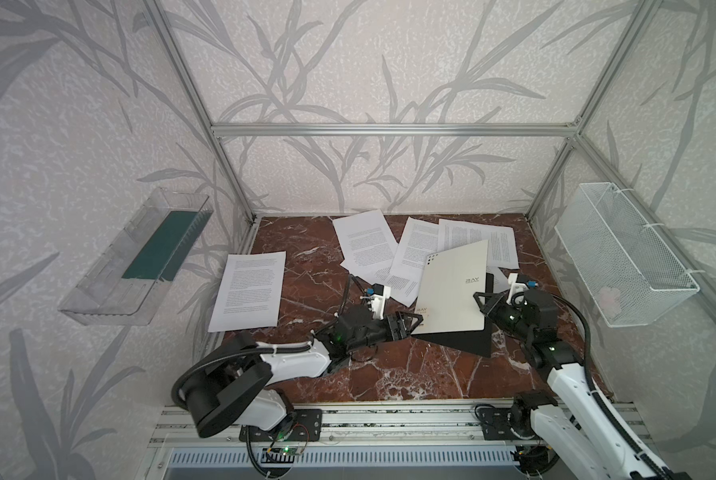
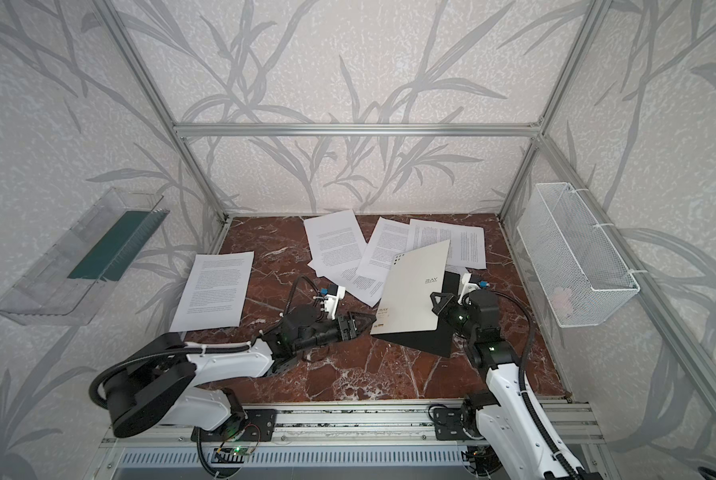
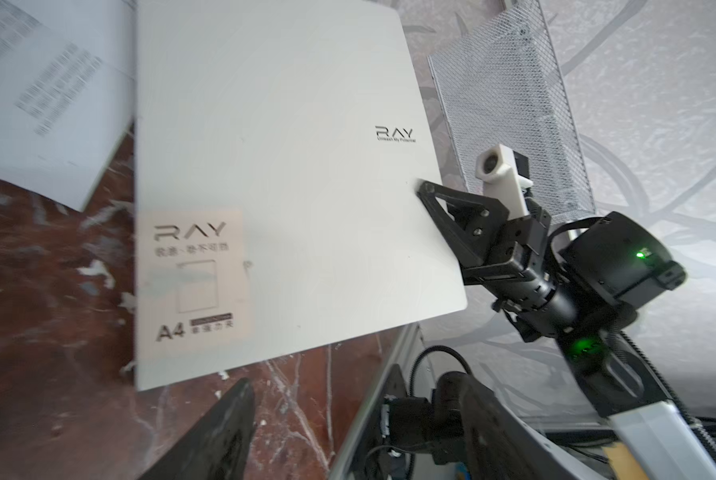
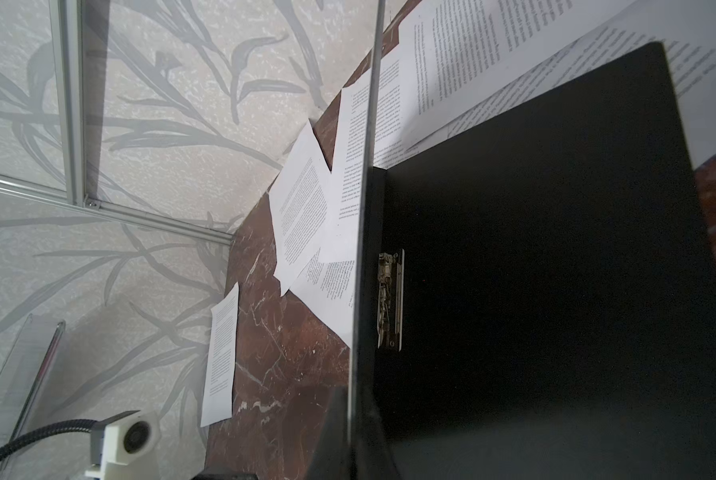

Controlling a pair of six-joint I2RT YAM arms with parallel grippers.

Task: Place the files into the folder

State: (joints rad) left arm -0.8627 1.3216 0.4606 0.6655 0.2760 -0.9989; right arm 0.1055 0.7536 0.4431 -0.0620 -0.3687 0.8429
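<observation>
Red-brown marble tabletop (image 1: 410,374) below both jaws, leaf-patterned walls (image 1: 348,62) around; right gripper (image 1: 478,297) clamped on folder (image 1: 451,286) cover, left gripper (image 1: 413,322) spread wide beside it.

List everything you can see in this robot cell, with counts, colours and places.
paper sheets: at least five, white with black text, one alone on the left, the rest overlapping at the back
folder: one, off-white cover raised, black inside, right of centre
metal clip: one, silver, inside the folder
clear tray: one, transparent, left wall
wire basket: one, white, right wall
table: one, red-brown marble
left gripper: black, open, beside the folder's near corner
right gripper: black, shut on the cover's edge
</observation>
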